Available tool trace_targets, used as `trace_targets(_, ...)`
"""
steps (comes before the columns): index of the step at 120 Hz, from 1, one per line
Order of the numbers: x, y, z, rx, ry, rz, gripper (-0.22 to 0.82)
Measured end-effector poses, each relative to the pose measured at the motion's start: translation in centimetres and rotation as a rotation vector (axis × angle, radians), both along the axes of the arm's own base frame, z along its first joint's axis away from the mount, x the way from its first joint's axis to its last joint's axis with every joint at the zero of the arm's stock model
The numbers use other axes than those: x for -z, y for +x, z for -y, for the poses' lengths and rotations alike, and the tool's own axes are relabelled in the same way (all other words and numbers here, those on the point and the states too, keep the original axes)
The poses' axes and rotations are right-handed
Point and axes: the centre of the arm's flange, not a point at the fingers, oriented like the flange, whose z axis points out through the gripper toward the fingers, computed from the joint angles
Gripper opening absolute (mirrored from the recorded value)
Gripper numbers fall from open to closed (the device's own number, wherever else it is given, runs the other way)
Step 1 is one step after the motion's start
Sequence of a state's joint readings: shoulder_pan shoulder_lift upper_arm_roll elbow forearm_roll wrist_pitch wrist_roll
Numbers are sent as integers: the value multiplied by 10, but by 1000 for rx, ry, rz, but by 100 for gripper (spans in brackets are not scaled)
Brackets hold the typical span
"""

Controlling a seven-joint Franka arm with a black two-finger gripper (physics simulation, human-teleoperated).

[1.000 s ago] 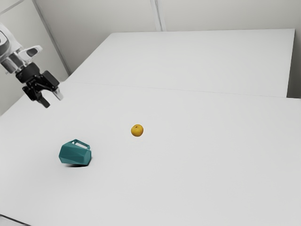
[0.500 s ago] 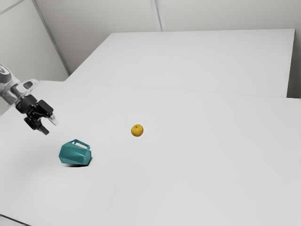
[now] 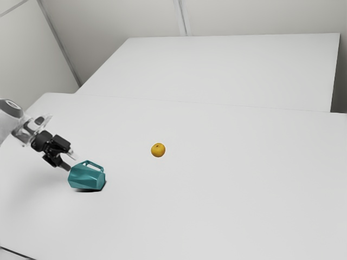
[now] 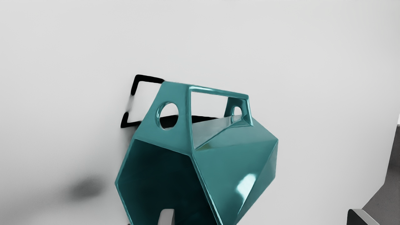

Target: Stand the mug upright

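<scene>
mug (image 3: 87,177) on its side | pincer (image 3: 71,162) wide, near mug's mouth (image 4: 162,178) | orange fruit (image 3: 158,150) apart

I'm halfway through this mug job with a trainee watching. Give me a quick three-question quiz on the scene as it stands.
1. True or false: the mug stands upright on the table.
2. Multiple choice: how do the two fingers of the end effector stand?
A) pressed together
B) spread apart
C) closed on the mug's handle
3. Fill in the blank: in the exterior view, the fruit lies toward the view's ____ from the mug.

Key: 1. False, it lies on its side; 2. B; 3. right
</scene>
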State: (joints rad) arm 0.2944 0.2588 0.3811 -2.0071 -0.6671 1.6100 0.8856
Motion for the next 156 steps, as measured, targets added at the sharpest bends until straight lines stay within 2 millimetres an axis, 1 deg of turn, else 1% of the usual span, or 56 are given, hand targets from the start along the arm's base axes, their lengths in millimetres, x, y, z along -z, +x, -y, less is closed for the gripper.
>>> trace_targets(16,18,-4,6,-3,-39,20,60)
trace_targets(41,22,-6,12,14,-86,56,60)
trace_targets(44,22,-8,11,15,-93,58,59)
trace_targets(49,22,-9,11,17,-105,61,51)
trace_targets(63,20,-10,11,30,-120,75,19)
trace_targets(72,20,-10,12,39,-124,83,6)
trace_targets(79,19,-9,13,47,-126,89,-1)
trace_targets(87,18,-8,16,57,-129,95,-7)
trace_targets(105,11,-6,20,76,-129,115,-13)
trace_targets(117,1,-6,22,86,-127,135,-15)
trace_targets(132,-24,-4,29,114,-118,179,-16)
trace_targets(138,-39,0,39,141,-109,199,-16)
trace_targets(146,-56,11,58,190,-90,213,-17)
trace_targets(156,-80,30,85,280,-15,218,-17)
